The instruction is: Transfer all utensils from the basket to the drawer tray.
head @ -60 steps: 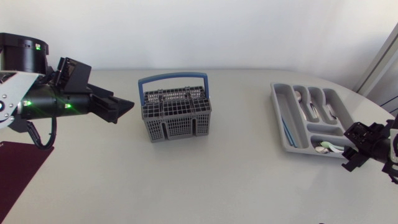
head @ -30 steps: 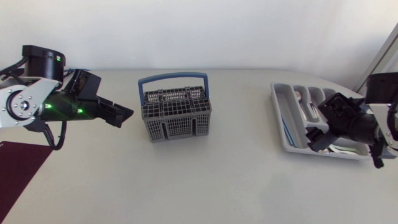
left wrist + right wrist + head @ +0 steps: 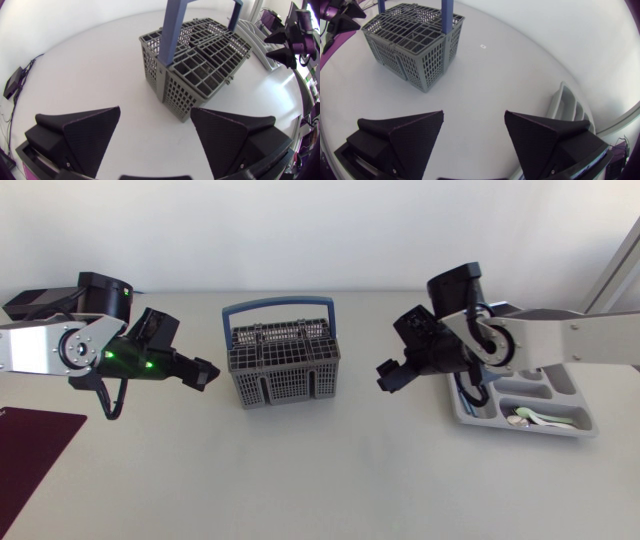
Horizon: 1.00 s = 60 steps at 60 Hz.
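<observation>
Our left gripper [image 3: 205,373] has its two wedge fingers spread wide apart, with nothing between them and nothing touching them. It hangs over the bare table [image 3: 300,470] just beside the left end of the basket [image 3: 285,365]. In the left wrist view the basket [image 3: 200,65] sits a little ahead of the open fingers [image 3: 80,132].

Our right gripper [image 3: 385,377] is likewise spread wide and holds nothing. It reaches in past the tray [image 3: 520,427] and hovers over the table between tray and basket, nearer the basket's right end. From its own camera the basket [image 3: 410,42] lies ahead of it and the tray's end wall [image 3: 565,107] just beside its finger.

The basket is a grey plastic grid box, upright in the middle of the table, with a lattice of small compartments on top and a blue arched handle [image 3: 278,306] standing over it. The tray is light grey with long slots, well apart on the right side; a spoon [image 3: 530,418] lies in its near cross compartment.
</observation>
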Each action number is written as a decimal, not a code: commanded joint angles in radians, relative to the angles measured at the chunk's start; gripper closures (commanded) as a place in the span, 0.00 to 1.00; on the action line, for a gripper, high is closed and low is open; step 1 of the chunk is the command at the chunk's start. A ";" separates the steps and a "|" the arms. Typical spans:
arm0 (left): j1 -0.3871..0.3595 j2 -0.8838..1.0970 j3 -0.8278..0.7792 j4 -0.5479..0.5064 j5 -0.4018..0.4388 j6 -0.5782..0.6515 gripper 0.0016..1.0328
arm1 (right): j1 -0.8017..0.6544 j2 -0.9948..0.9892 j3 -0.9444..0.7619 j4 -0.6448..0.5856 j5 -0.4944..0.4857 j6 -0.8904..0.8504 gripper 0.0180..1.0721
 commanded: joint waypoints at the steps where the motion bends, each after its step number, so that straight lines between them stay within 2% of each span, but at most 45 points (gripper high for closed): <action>1: 0.015 0.052 0.041 0.019 -0.003 -0.028 0.10 | 0.021 0.076 0.070 0.004 -0.009 0.063 0.35; 8: 0.017 0.093 0.064 0.021 -0.003 -0.034 0.15 | 0.030 0.149 0.146 0.002 -0.047 0.094 0.62; 11: 0.017 0.116 0.080 0.022 -0.003 -0.036 0.20 | 0.038 0.187 0.184 -0.005 -0.055 0.103 0.78; 13: 0.017 0.127 0.093 0.024 -0.002 -0.039 0.23 | 0.040 0.207 0.207 -0.010 -0.066 0.106 0.83; 25: 0.008 0.199 0.160 0.030 0.018 -0.065 0.41 | 0.076 0.313 0.314 -0.030 -0.081 0.149 0.85; 40: -0.034 0.244 0.205 0.030 0.041 -0.063 0.41 | 0.104 0.334 0.333 -0.033 -0.107 0.166 0.85; 60: -0.097 0.256 0.208 0.040 0.066 -0.057 0.41 | 0.153 0.244 0.244 -0.032 -0.119 0.166 0.85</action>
